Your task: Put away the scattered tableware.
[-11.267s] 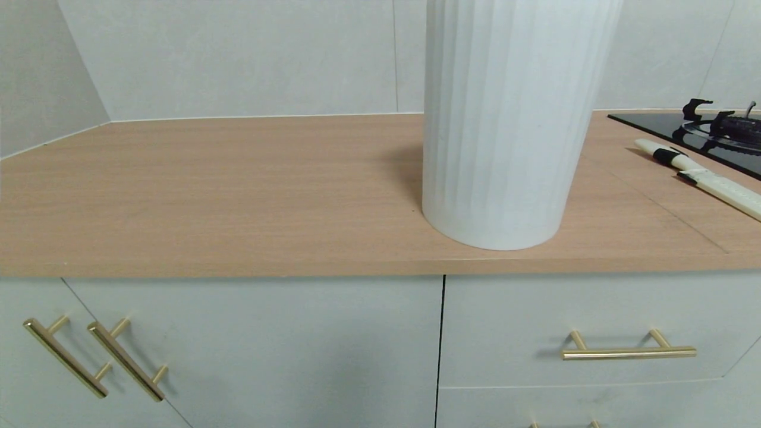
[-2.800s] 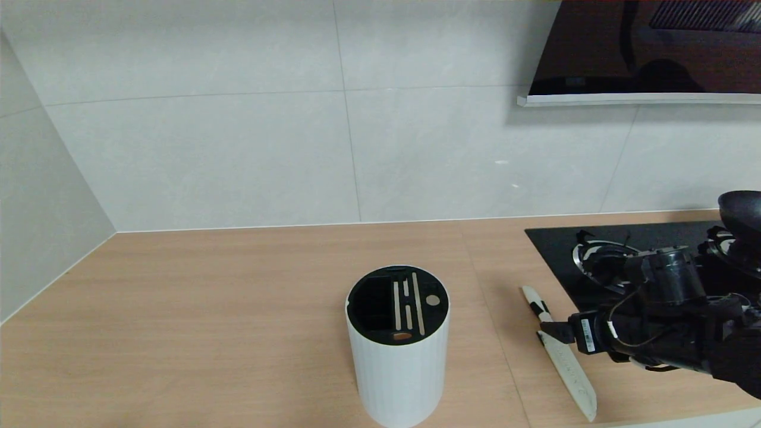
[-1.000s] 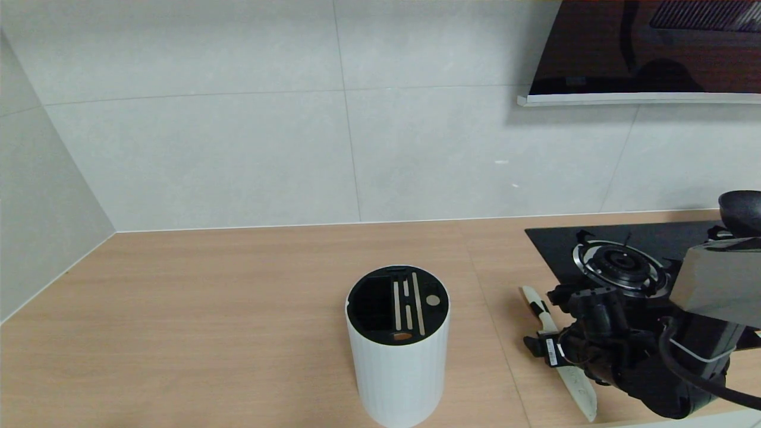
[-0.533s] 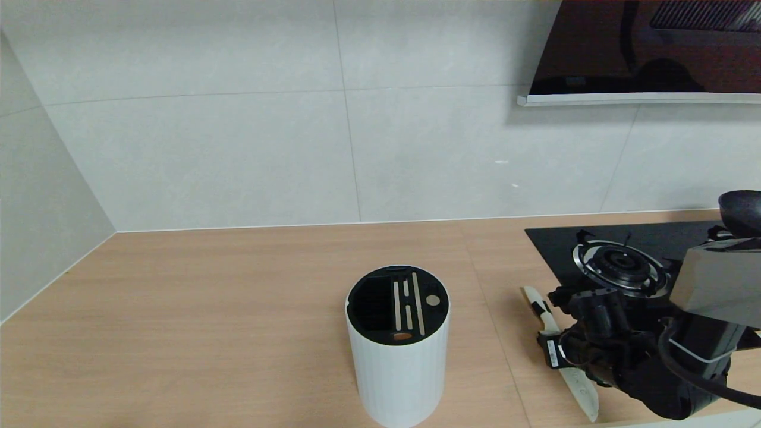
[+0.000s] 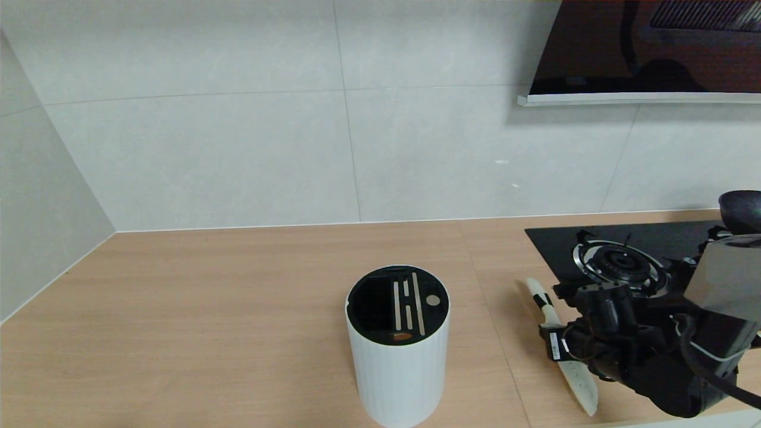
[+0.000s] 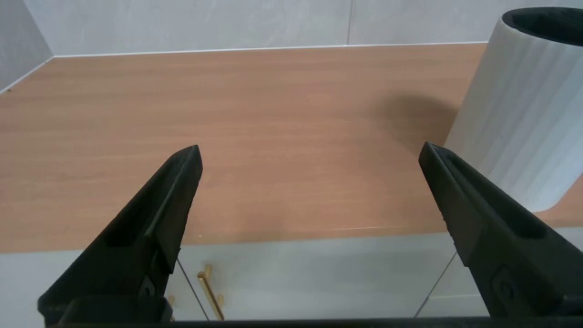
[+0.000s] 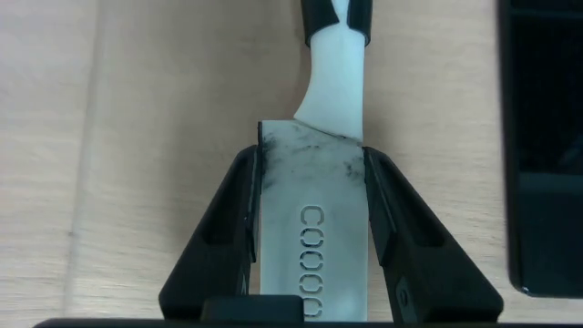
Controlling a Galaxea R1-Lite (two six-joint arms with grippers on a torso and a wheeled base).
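Right claw (image 7: 312, 223) clamps knife (image 7: 335, 68) near slotted holder (image 5: 398, 362).

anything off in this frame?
Knife is being lifted off the counter by the hob, outside the slotted block. Right gripper clamps its blade, not the handle. Blade heel carries dark smudges.

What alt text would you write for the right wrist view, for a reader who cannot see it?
The right gripper is shut on the white knife, its two black fingers pressing both edges of the blade close to the handle, with the wooden counter beneath. The black cooktop lies alongside.
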